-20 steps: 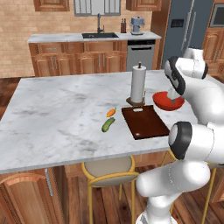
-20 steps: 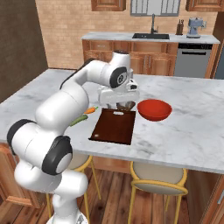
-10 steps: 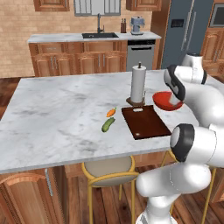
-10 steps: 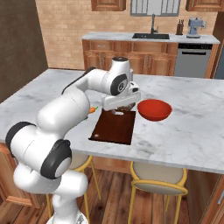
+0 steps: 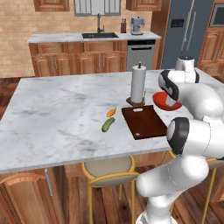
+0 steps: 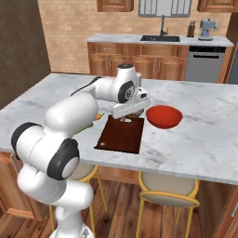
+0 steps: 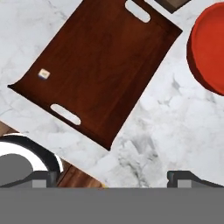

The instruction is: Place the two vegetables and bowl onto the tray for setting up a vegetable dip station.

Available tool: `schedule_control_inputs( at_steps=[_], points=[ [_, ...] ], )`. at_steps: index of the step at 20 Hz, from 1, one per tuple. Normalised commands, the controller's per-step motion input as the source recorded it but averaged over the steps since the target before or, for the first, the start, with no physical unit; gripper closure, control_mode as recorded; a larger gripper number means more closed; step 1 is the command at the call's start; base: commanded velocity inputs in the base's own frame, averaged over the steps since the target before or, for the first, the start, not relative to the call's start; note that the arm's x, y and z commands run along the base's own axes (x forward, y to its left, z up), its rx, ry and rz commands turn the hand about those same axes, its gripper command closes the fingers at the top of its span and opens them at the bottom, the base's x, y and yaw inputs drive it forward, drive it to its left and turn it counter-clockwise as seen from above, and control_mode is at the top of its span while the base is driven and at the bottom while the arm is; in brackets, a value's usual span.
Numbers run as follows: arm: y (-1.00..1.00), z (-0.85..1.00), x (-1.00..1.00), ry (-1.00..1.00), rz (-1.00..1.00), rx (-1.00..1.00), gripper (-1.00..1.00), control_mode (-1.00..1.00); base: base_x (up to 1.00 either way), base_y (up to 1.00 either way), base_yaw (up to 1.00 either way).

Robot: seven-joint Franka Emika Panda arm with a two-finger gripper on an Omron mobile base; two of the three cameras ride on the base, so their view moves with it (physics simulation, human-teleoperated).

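The white arm rises from the base, bends at a dark elbow joint and reaches forward over the counter (image 6: 195, 144), with its upper links stretched forward, away from the base. The wrist turns the hand downward, so the end effector (image 6: 128, 117) hangs above the counter surface, pointing down at it. Its two dark fingers (image 7: 43, 176) stand spread wide apart, with nothing between them. In the left base view the forearm and shoulder links hide the hand itself.
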Motion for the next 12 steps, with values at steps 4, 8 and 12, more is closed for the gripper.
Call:
schedule_control_inputs(
  at_steps=[4,8,12],
  points=[
    [-0.12,-0.08,0.32,0.00,0.00,0.00,-1.00,-1.00,0.00,0.00,0.00],
    [-0.14,-0.09,0.30,0.00,0.00,0.00,-1.00,-1.00,0.00,0.00,0.00],
    [-0.15,-0.09,0.29,0.00,0.00,0.00,-1.00,-1.00,0.00,0.00,0.00]
  ],
)
